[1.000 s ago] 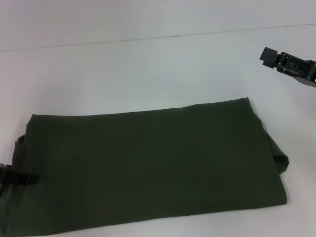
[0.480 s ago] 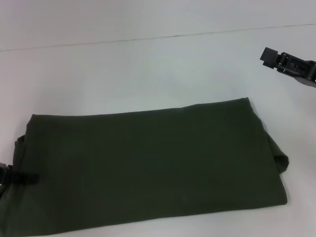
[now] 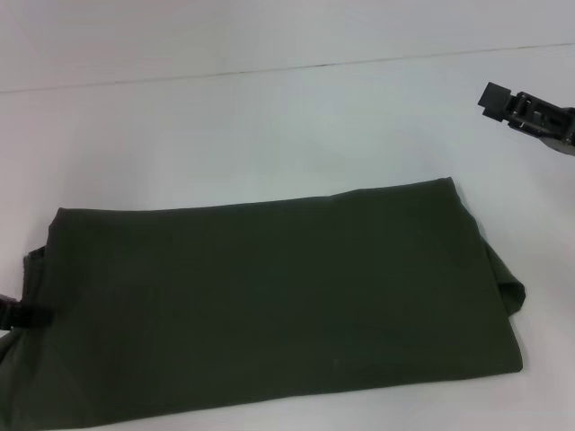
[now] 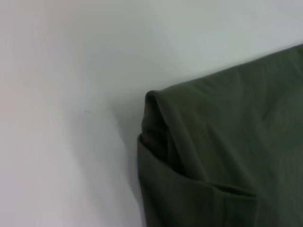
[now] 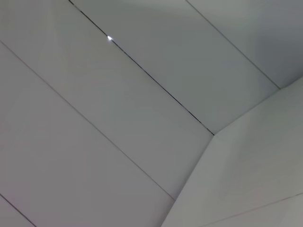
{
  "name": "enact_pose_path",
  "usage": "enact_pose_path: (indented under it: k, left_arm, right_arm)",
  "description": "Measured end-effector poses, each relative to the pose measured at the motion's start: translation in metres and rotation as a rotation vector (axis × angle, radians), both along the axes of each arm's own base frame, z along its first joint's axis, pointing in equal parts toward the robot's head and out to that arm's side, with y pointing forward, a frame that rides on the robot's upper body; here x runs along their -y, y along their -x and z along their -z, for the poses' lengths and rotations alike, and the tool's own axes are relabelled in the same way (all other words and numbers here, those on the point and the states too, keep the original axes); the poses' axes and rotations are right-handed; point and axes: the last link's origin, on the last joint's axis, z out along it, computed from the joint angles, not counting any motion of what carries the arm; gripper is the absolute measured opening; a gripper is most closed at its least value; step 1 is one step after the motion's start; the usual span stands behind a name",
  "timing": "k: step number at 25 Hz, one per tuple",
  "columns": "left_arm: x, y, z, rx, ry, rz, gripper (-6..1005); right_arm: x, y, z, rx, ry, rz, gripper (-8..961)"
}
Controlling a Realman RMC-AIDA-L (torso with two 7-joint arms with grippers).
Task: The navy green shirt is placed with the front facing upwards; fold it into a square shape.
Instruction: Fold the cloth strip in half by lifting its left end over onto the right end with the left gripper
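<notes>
One dark olive-green cotton shirt lies nearest, folded into a long rectangular band with its plain side up, running across the near part of the white counter from the left edge of the head view to past the middle. Its right end shows a tucked layer bulging out beside the main fold. The left wrist view shows one corner of the shirt, with two or three stacked layers of fabric at the folded edge, lying flat on the white surface.

Two tools are in view. The left tool, a black part, sits at the near left edge of the head view, over the shirt's left end; whether it is parted or pinched I cannot tell. The right tool, black as well, hangs farther back at the right edge, above bare counter and well apart from the shirt; its fingers cannot be made out either.

The counter is plain, smooth and white. One thin dark seam crosses it at the far side. The right wrist view shows only pale panels with narrow dark joints.
</notes>
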Motion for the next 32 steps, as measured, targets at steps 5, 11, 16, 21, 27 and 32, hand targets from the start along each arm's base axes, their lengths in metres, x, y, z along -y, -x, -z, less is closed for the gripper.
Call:
enact_pose_path:
  k: [5, 11, 16, 21, 27, 32]
  left_arm:
    - [0.000, 0.000, 0.000, 0.000, -0.001, 0.000, 233]
    - [0.000, 0.000, 0.001, 0.001, 0.001, 0.001, 80]
    - [0.000, -0.002, 0.001, 0.008, 0.000, 0.007, 32]
    - [-0.002, -0.012, -0.005, 0.078, -0.022, 0.034, 33]
    - [0.001, -0.017, -0.019, 0.135, -0.064, 0.051, 32]
    - [0.007, -0.020, -0.034, 0.168, -0.111, 0.068, 32]
  right_arm:
    - [0.001, 0.000, 0.000, -0.003, 0.003, -0.005, 885]
    - [0.001, 0.000, 0.001, -0.003, 0.002, -0.007, 884]
    - [0.002, 0.001, 0.003, 0.005, 0.006, -0.011, 876]
    - [0.003, 0.004, 0.014, 0.030, 0.032, -0.038, 857]
    - [0.001, 0.011, 0.028, 0.055, 0.076, -0.069, 834]
    - [-0.001, 0.017, 0.043, 0.083, 0.119, -0.090, 691]
